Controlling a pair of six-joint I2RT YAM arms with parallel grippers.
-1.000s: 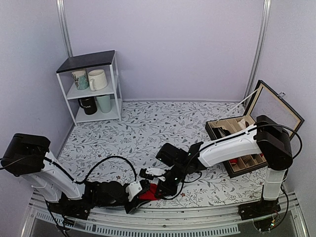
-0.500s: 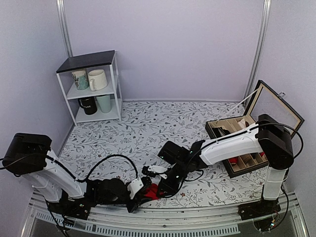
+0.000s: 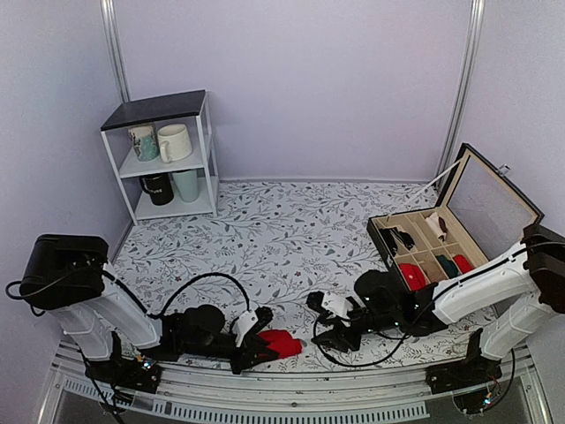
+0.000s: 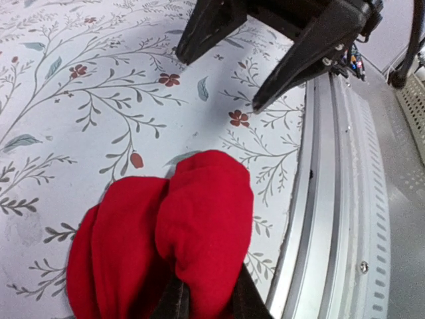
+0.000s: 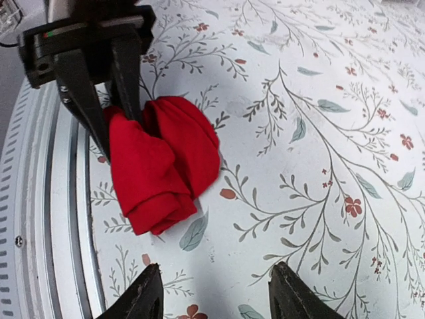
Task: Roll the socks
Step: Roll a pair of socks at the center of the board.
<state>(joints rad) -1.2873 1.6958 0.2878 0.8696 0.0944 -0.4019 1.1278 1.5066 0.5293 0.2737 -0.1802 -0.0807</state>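
Note:
The socks (image 3: 282,343) are a loose red roll lying on the flowered table close to its near rail. My left gripper (image 3: 261,344) reaches in low from the left and is shut on the roll's left end. In the left wrist view a fold of the socks (image 4: 176,226) is pinched between the two dark fingers (image 4: 242,302). My right gripper (image 3: 318,321) stands open a short way to the right of the roll, touching nothing. In the right wrist view the socks (image 5: 163,156) lie beyond the spread right gripper (image 5: 214,272), with the left gripper (image 5: 119,129) clamped on them.
An open compartment box (image 3: 377,235) with its lid raised stands at the right, holding red and dark green rolled bundles (image 3: 410,275). A white shelf (image 3: 168,155) with mugs is at the back left. The metal rail (image 4: 332,199) runs right beside the socks.
My right gripper has opened, let go of the socks and drawn back to the right. The left gripper has tightened on the roll and stays on it.

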